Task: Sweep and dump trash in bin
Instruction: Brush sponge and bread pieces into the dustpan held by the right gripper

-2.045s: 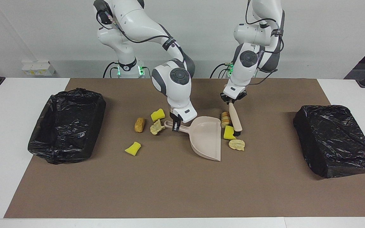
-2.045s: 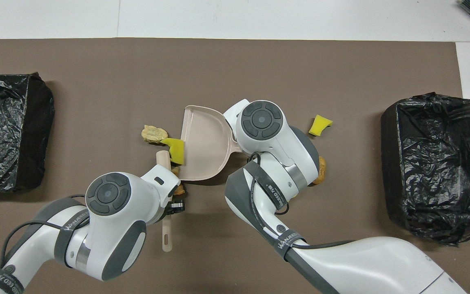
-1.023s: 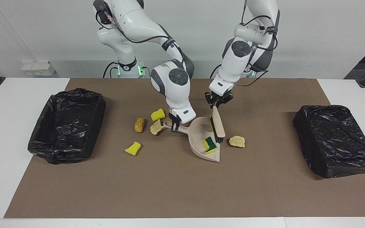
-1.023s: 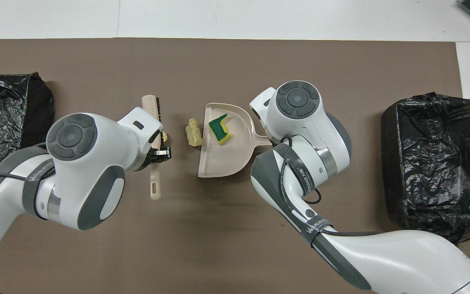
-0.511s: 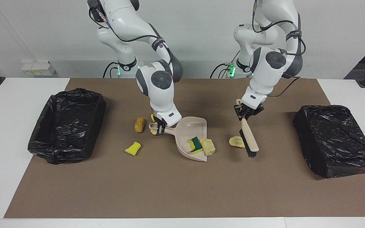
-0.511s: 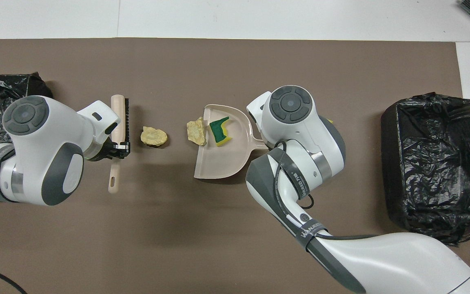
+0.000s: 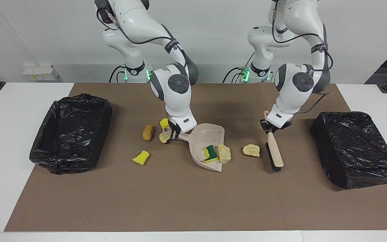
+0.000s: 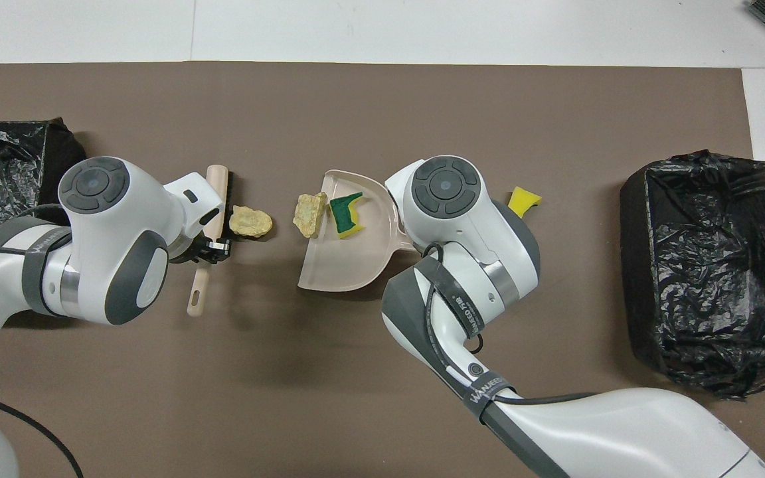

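My right gripper (image 7: 174, 134) is shut on the handle of the beige dustpan (image 7: 204, 137), which rests on the brown mat. A yellow-and-green sponge chunk (image 7: 210, 153) lies in the pan. A pale paper wad (image 7: 224, 153) sits at its lip. My left gripper (image 7: 271, 129) is shut on the beige brush (image 7: 275, 153). The brush slants down with its black bristles low beside another paper wad (image 7: 251, 150), which lies between brush and pan. More trash lies around the pan's handle: a brown bread-like piece (image 7: 148, 132), two yellow sponge chunks (image 7: 163, 123) (image 7: 141, 157) and a wad (image 7: 164, 137).
An open bin (image 7: 50, 116) lined with a black bag stands at the right arm's end of the table. A second black-bagged bin (image 7: 354, 144) stands at the left arm's end. In the overhead view my right arm hides its own gripper and some of the scraps.
The brush swept the sponge chunk and one wad to the dustpan. It then swung over to the left arm's side of the other wad and came down. The dustpan shifted and turned slightly.
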{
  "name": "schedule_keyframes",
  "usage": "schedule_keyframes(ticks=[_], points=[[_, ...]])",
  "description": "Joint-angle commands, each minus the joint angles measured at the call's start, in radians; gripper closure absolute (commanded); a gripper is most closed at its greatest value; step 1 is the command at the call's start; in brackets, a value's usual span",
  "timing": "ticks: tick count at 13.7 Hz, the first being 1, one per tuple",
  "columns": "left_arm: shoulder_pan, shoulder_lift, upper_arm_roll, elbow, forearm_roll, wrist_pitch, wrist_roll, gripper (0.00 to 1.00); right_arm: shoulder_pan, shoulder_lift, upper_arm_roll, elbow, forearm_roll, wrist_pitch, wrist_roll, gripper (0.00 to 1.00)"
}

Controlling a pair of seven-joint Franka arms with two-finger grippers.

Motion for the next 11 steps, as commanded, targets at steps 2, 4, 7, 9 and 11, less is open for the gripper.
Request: schedule_keyframes(ticks=[2, 4, 7, 9, 11], points=[[-0.104, 0.008, 0.011, 0.012, -0.021, -0.013, 0.022, 1.0, -0.003, -0.019, 0.009, -0.029, -0.002, 0.019, 0.03, 1.0], [-0.158, 0.002, 0.011, 0.015, -0.021, -0.059, -0.002, 1.0, -0.003, -0.019, 0.009, -0.027, -0.002, 0.016, 0.03, 1.0], [-0.215, -0.012, 0.01, 0.021, -0.021, -0.075, -0.177, 1.0, -0.004, -0.019, 0.009, -0.029, -0.002, 0.018, 0.03, 1.0], [-0.22, -0.047, 0.002, 0.027, -0.021, -0.09, -0.275, 1.0, -0.004, -0.017, 0.009, -0.029, -0.002, 0.019, 0.029, 1.0], [-0.22, -0.079, 0.004, 0.027, -0.022, -0.107, -0.324, 1.0, -0.009, -0.017, 0.009, -0.029, -0.002, 0.021, 0.03, 1.0]])
